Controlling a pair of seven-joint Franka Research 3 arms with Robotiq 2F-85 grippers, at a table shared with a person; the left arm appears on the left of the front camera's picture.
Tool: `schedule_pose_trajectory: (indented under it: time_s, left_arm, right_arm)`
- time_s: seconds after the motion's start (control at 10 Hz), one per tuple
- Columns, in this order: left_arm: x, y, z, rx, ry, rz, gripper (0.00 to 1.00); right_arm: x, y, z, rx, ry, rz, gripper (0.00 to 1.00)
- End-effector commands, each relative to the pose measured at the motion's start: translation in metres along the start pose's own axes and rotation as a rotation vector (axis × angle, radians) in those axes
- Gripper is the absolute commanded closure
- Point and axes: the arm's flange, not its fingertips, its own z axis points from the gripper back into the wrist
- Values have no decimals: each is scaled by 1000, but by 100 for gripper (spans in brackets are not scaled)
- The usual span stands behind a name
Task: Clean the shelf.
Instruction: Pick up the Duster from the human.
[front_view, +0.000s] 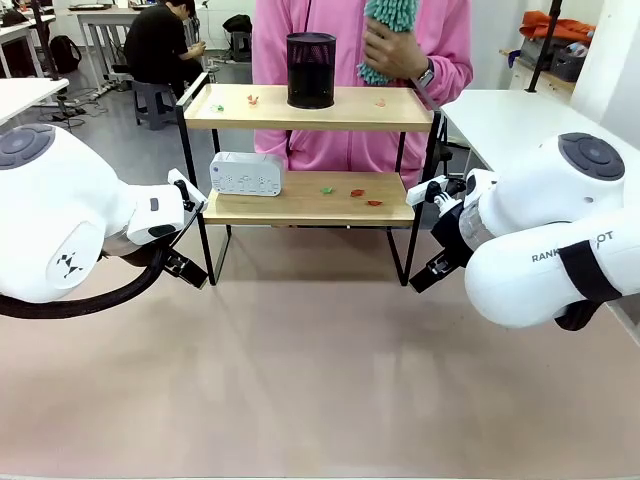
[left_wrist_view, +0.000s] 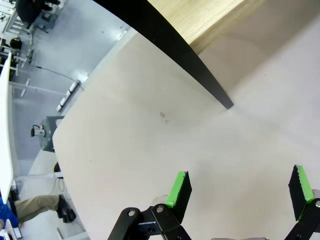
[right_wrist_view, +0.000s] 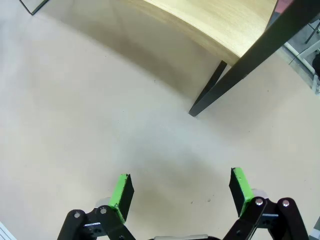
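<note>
At the left, the left gripper hung wide open above the beige table, holding nothing, near a black front leg of the shelf; the shelf stood at the middle of the table's far side, between the two arms; its upper board carried a black mesh cup and small coloured scraps; its lower board held a white box and more scraps; behind it a person in a pink top held a teal duster; at the right, the right gripper gaped just as wide, empty, near the shelf's other front leg.
</note>
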Motion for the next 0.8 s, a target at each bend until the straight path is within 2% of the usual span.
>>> schedule_pose_trajectory:
  time_s: [0.0, 0.1, 0.2, 0.3, 0.4, 0.5, 0.6, 0.7]
  left_arm:
    - [0, 0, 0, 0, 0, -1, 0]
    - [0, 0, 0, 0, 0, 0, 0]
    - [2, -1, 27, -146, 43, -82, 0]
    - [0, 6, 65, -350, 13, -78, 0]
    - [-8, 23, 101, -445, 10, -23, 0]
    - [-24, 53, 139, -519, -69, 100, 0]
    - [-47, 88, 167, -591, -201, 237, 0]
    - [-80, 130, 191, -680, -376, 396, 0]
  right_arm:
    - [0, 0, 0, 0, 0, -1, 0]
    - [0, 0, 0, 0, 0, 0, 0]
    - [3, -7, 27, 92, 108, -55, 0]
    - [4, -25, 73, 204, 129, -253, 0]
    - [-9, -48, 122, 342, 77, -405, 0]
    - [-36, -79, 175, 408, -47, -577, 0]
    - [-73, -109, 214, 560, -222, -701, 0]
    - [-121, -140, 241, 628, -391, -866, 0]
